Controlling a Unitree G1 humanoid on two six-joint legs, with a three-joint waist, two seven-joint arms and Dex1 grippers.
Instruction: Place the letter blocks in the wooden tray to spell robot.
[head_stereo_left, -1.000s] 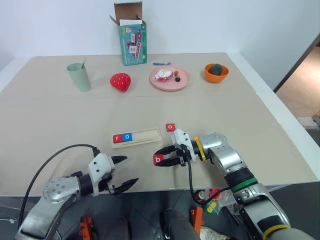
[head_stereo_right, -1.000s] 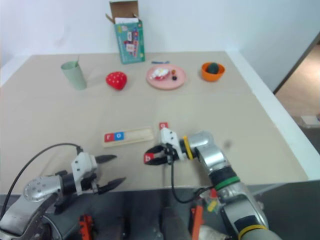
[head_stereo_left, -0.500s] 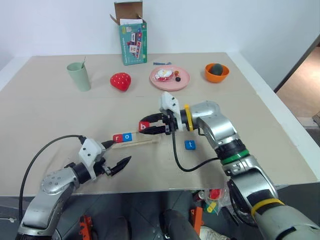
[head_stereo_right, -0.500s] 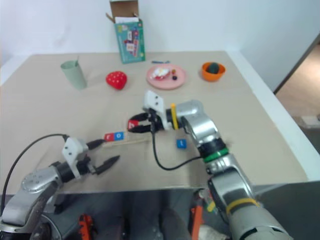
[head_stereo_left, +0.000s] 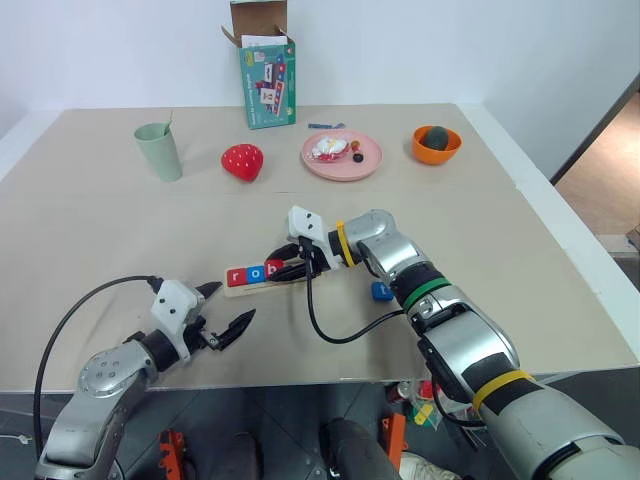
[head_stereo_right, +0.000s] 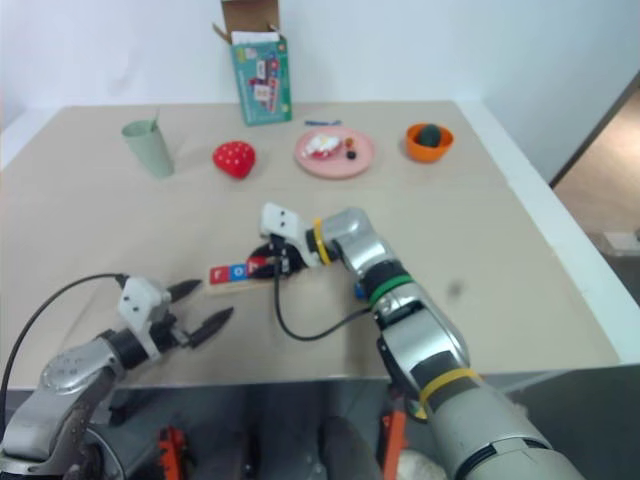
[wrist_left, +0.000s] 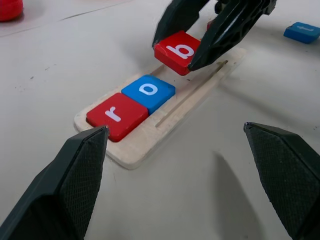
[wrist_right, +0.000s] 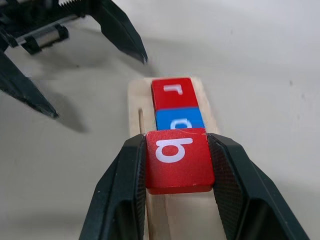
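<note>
From the head camera, the wooden tray (head_stereo_left: 272, 276) lies on the beige bench (head_stereo_left: 480, 250), near the front edge and a little left of centre. A red r block (head_stereo_left: 238, 277) and a blue o block (head_stereo_left: 256, 273) sit side by side at the tray's left end. The right gripper (head_stereo_left: 283, 260) reaches in from the right, its jaws part-closed on a red b block (head_stereo_left: 275, 266) held just over the tray beside the o. A blue t block (head_stereo_left: 381, 290) lies on the bench well to the right of the tray, partly behind the right arm. The left gripper (head_stereo_left: 225, 307) hangs near the front edge, in front of and left of the tray, jaws spread wide with nothing between them. Along the far side stand a green cup (head_stereo_left: 159, 151), a red strawberry toy (head_stereo_left: 241, 161), a pink plate (head_stereo_left: 341, 157), an orange bowl (head_stereo_left: 435, 144) and a teal box (head_stereo_left: 267, 82).

The left wrist view looks between its own wide-apart fingers (wrist_left: 80, 165) at the tray, with r and o seated flush and the b block tilted just above the tray, possibly touching the o.

The right wrist view has the b block clamped by its side edges between the two black fingers (wrist_right: 125, 180), over the tray and overlapping the near edge of the o.
</note>
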